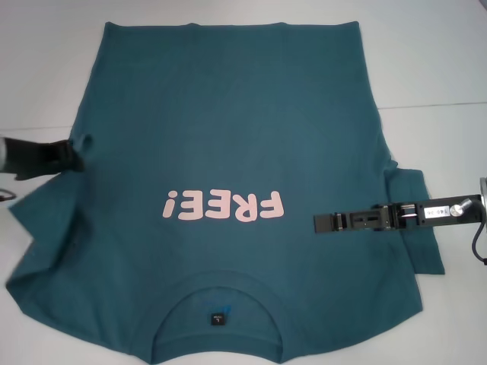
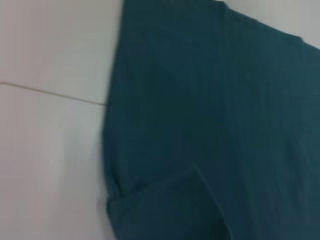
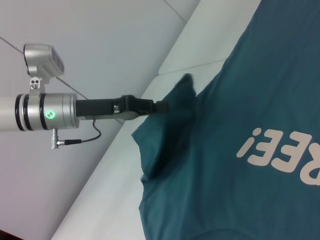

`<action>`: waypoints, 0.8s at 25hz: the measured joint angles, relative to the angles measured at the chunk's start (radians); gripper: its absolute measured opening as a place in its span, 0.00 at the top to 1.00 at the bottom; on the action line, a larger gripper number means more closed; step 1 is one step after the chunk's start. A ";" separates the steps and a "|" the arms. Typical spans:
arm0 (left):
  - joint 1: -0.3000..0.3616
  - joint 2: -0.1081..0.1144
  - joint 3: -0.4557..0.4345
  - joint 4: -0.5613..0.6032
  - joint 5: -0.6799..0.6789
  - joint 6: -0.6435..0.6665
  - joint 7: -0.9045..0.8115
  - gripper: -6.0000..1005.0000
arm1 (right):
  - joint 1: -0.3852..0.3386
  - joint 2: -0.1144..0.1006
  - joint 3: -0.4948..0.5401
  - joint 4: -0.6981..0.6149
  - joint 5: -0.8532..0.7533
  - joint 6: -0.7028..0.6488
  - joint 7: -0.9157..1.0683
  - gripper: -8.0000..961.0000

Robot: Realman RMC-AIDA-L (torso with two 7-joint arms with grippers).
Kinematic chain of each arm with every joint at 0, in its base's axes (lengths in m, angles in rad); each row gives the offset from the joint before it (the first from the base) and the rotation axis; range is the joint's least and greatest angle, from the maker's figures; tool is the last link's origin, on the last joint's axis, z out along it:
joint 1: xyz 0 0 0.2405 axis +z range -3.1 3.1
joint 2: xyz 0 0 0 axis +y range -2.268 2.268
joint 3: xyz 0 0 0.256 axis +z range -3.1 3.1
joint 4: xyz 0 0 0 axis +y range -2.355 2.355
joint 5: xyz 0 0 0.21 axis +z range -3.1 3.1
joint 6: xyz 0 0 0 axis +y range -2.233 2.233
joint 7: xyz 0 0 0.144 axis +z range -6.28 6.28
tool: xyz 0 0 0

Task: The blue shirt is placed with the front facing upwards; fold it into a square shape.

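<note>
The blue shirt (image 1: 228,114) lies spread on the white table, front up, with its collar (image 1: 217,300) nearest me and the pink "FREE!" lettering (image 1: 224,205) reading upside down. My left gripper (image 1: 80,154) is at the shirt's left edge by the sleeve, shut on a pinch of fabric that peaks upward; the right wrist view shows this left gripper (image 3: 167,106) gripping the raised cloth (image 3: 175,100). My right gripper (image 1: 318,223) reaches in from the right, over the right sleeve (image 1: 417,228) and above the shirt body beside the lettering. The left wrist view shows only shirt fabric (image 2: 210,125) and table.
The white table (image 1: 441,61) shows around the shirt on the left, right and far sides. A thin seam line (image 1: 434,105) crosses the table at the right. The shirt's collar end reaches the head view's bottom edge.
</note>
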 joint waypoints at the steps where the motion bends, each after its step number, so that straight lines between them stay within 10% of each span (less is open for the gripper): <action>1: -0.010 -0.004 0.000 -0.003 0.000 0.000 -0.005 0.99 | -0.001 0.000 0.000 0.000 0.000 0.000 0.000 0.02; 20: -0.132 -0.026 0.037 -0.166 0.003 -0.114 0.040 0.90 | -0.004 -0.003 0.000 0.021 0.000 0.017 0.000 0.02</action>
